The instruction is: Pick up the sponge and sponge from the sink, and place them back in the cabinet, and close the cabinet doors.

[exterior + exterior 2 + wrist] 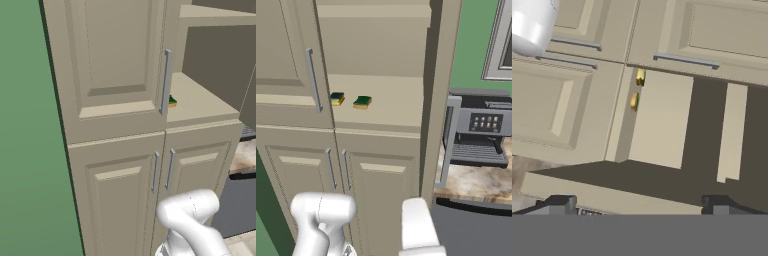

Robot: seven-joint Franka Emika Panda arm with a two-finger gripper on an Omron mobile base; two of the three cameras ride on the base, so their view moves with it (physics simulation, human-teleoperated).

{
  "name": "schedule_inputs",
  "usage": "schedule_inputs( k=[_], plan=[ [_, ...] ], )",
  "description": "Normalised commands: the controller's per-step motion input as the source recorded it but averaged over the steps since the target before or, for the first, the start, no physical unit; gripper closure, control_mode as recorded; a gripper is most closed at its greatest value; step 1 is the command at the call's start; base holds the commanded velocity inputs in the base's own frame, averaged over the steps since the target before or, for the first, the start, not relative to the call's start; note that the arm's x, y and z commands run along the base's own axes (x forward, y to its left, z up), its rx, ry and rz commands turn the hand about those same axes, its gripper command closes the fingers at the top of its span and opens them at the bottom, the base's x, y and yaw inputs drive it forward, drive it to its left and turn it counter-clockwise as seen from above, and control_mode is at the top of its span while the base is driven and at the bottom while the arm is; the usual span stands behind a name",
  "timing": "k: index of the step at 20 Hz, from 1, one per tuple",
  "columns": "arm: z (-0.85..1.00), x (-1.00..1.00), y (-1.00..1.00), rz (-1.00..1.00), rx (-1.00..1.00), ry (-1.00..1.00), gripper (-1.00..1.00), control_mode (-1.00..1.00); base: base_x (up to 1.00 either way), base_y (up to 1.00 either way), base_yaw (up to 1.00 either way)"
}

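- Two sponges sitting on the cabinet's inner shelf (391,107), both already placed: one (337,98) just behind the left tall door's edge, the other (362,102) just beside it, further toward the open side.
- Left base view is showing one sponge (172,101) peeking out past the bar handle (165,82).
- Claw (637,204) standing wide, holding nothing, hanging in front of the cabinet with its tips at the bottom of the hand view.
- Left tall door (286,60) looking closed or nearly so; right tall door (442,90) standing open, edge-on toward the camera.
- Risk: swinging the right door shut, the claw could be slipping off the door edge.
- Risk: the sponge near the left door's edge could be getting pinched if it is overhanging; can't tell.
- Risk: the arm (323,215) is sitting close to the lower doors, may be bumping them.
- Count: 2 sponges, 2 tall doors, 2 lower doors, 1 coffee machine.
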Motion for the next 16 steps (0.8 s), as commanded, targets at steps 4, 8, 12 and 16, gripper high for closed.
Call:
schedule_inputs(
  k=[4,8,12,16],
  plan=[
    [-0.11,0.01,-0.20,0.00,0.00,0.00,-1.00,-1.00,0.00,0.00,0.00],
    [-0.04,0.03,-0.21,0.00,0.00,0.00,-1.00,-1.00,0.00,0.00,0.00],
    [-0.02,0.10,-0.16,0.00,0.00,0.00,-1.00,-1.00,0.00,0.00,0.00],
    [-0.04,0.15,-0.09,0.00,0.00,0.00,-1.00,-1.00,0.00,0.00,0.00]
  ],
)
